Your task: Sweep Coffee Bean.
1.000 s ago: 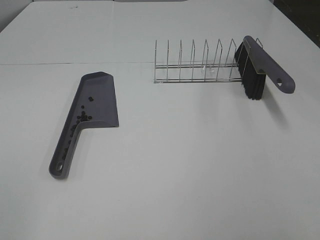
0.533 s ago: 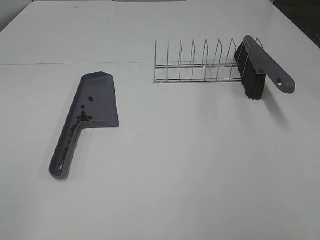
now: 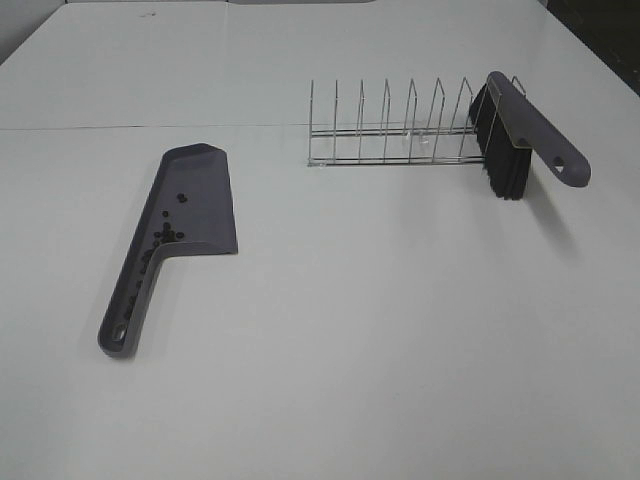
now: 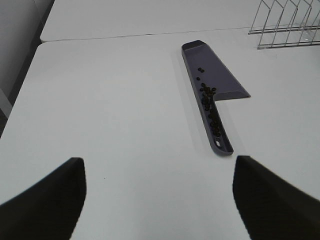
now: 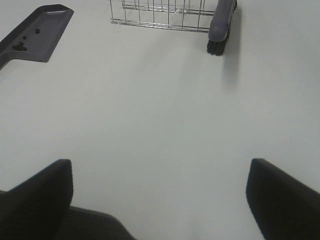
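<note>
A grey dustpan point(image 3: 190, 205) lies flat on the white table at the left, with its handle toward the front. Several dark coffee beans point(image 3: 165, 235) lie in the pan and along its handle, seen closer in the left wrist view point(image 4: 210, 107). A grey brush with black bristles point(image 3: 510, 140) leans on the right end of a wire rack point(image 3: 390, 130). The left gripper point(image 4: 157, 192) is open and empty, well short of the dustpan point(image 4: 212, 82). The right gripper point(image 5: 160, 192) is open and empty, far from the brush point(image 5: 220, 25). Neither gripper shows in the exterior view.
The wire rack point(image 5: 160, 12) stands at the back right of the table. A seam crosses the white table point(image 3: 150, 127) behind the dustpan. The table's left edge point(image 4: 30, 65) shows in the left wrist view.
</note>
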`<state>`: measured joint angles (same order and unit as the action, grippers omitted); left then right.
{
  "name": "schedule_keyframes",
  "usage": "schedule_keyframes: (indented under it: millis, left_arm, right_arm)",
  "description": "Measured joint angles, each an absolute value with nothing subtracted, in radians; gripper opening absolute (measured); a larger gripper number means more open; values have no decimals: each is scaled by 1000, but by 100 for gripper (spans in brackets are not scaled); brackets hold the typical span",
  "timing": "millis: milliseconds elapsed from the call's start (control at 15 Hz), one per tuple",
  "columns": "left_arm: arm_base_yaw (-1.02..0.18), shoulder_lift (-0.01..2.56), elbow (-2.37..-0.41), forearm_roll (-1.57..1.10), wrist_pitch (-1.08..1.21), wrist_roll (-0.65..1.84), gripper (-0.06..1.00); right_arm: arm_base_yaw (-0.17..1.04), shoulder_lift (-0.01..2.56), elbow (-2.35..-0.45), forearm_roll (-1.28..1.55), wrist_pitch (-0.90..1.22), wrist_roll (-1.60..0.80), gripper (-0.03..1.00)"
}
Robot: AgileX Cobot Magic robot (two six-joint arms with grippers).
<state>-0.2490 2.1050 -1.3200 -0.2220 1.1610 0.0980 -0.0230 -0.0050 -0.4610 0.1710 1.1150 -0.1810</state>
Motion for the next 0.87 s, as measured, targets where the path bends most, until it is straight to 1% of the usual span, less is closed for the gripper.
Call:
schedule_keyframes:
  millis: [867]
  left_arm:
    - [-249,2105,-1320,-222,1161,98,31]
  right_arm:
    - [-23,-5,-461,171,1115,-181,79]
